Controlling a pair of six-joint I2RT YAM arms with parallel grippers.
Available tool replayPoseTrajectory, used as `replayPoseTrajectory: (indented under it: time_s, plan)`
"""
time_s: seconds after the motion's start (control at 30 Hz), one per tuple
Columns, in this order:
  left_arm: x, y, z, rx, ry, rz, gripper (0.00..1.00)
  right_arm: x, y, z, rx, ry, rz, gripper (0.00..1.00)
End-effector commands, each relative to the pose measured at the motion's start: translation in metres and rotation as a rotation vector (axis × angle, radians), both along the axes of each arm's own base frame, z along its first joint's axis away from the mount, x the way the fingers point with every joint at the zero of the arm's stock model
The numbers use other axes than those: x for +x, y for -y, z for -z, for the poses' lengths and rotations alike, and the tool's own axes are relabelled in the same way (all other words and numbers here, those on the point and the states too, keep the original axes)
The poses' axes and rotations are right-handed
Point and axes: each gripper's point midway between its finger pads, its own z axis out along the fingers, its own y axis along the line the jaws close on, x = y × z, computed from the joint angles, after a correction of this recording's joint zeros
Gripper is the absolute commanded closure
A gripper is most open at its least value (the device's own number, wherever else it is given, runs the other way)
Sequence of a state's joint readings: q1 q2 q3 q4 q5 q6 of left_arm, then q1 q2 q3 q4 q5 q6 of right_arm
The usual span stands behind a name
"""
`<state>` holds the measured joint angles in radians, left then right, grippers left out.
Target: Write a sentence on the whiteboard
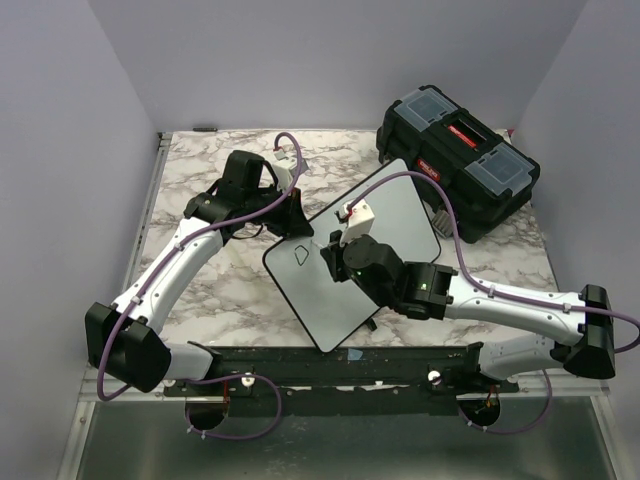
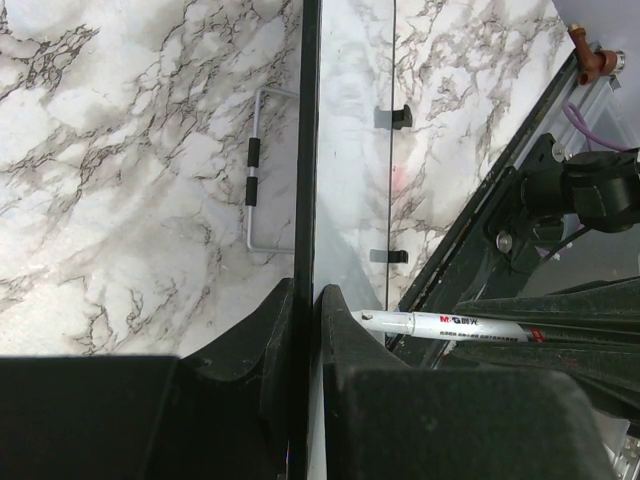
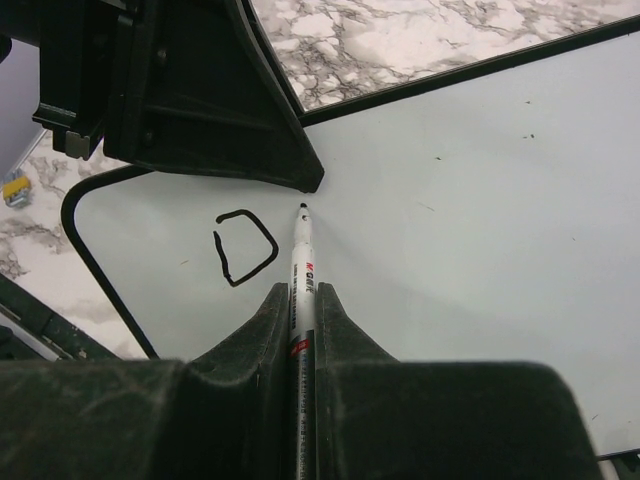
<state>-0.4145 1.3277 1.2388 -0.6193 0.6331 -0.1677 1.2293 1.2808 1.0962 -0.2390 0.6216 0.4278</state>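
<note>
Lighting: even, diffuse, overhead — shadows soft, no hard glare. Top view sharp; whiteboard [image 1: 400,215] renders pale grey. Wrist views: dark foreground slightly soft — table [image 2: 120,150] veining and marker [image 3: 302,270] print are in focus.

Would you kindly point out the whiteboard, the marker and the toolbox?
whiteboard [image 1: 306,294], top external view, bare surface.
marker [image 3: 302,262], right wrist view, white barrel.
toolbox [image 1: 456,165], top external view, black lid.

Whiteboard [image 1: 398,214] [image 3: 480,200]: flat white rectangle with a thin black rim and rounded corners, set diagonally, one corner just beside the black toolbox [image 1: 460,160]. Sentence [image 1: 300,252] [image 3: 246,246]: so far a single boxy black "D", near the corner farthest from the toolbox.
</note>
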Motion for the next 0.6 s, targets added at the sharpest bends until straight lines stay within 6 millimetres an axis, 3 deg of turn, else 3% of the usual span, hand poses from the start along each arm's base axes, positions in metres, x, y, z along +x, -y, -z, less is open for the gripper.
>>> replayPoseTrajectory:
  time_s: [0.0,0.57]
  plan:
    - [0.022,-0.011,-0.016,0.036,0.162,-0.058,1.00,0.003,-0.004,0.007,-0.025,-0.010,-0.008,0.99]
    - [0.022,-0.011,-0.018,0.033,0.166,-0.057,1.00,-0.014,0.018,0.041,-0.033,-0.104,-0.013,0.99]
